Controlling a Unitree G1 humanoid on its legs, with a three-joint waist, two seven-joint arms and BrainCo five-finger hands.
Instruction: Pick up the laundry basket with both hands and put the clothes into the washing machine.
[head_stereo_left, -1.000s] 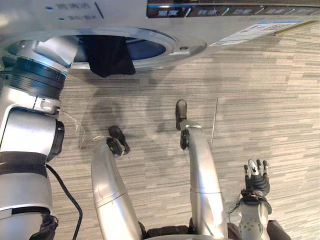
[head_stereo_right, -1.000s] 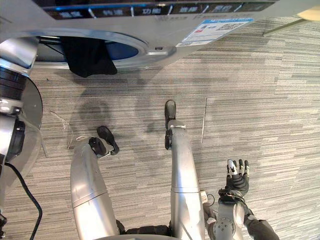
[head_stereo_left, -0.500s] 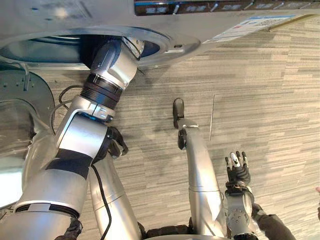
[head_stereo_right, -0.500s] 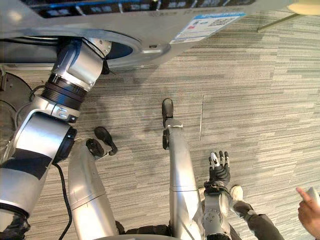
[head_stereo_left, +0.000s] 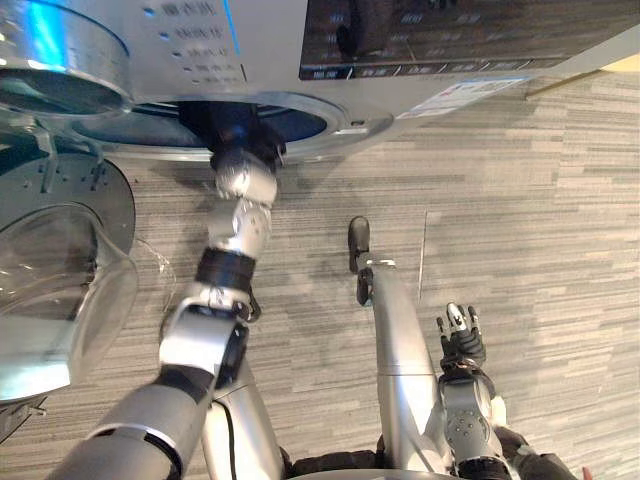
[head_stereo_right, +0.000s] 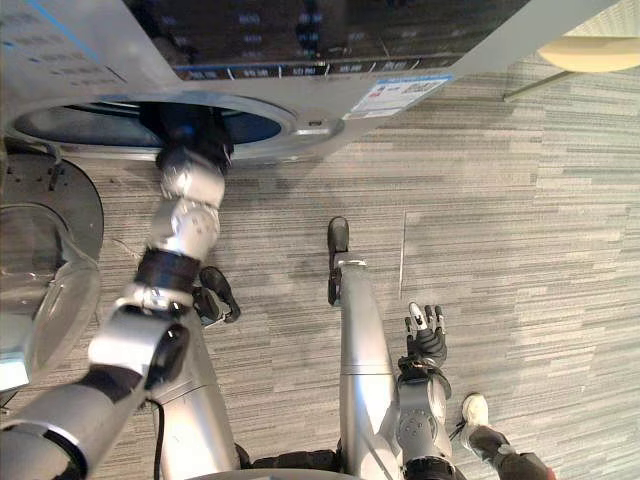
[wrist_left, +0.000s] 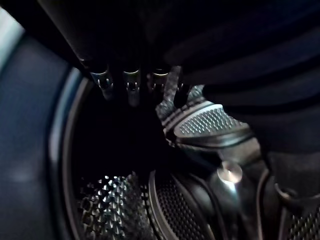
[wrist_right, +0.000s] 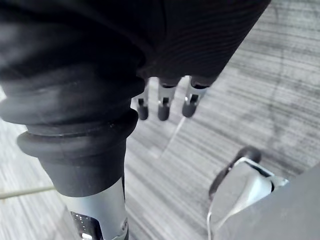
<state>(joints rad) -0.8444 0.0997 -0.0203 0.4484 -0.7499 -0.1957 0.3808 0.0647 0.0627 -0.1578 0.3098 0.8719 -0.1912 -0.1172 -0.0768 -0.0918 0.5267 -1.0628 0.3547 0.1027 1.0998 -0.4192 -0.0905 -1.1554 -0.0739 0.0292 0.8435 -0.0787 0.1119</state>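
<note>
We saw left hand (wrist_left: 131, 82) deep in the drum (wrist_left: 115, 210), straight-fingered and empty, right hand (head_stereo_left: 462, 340) hanging open; clothes probably inside, too dark: limp, light, we'd pinch a bunched fold.

Reaches far forward with the left arm (head_stereo_left: 238, 228), left hand (wrist_left: 131, 80) loose-fingered, and holds the right hand (head_stereo_left: 462, 338) low alongside, spread and straight-fingered.

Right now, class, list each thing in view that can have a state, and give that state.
Washing machine door: open, swung to the robot's left.
Drum: uncovered, with the left hand inside it.
Left hand: open, fingers straight, nothing seen in its grasp.
Right hand: open, held low over the floor, touching nothing.
</note>
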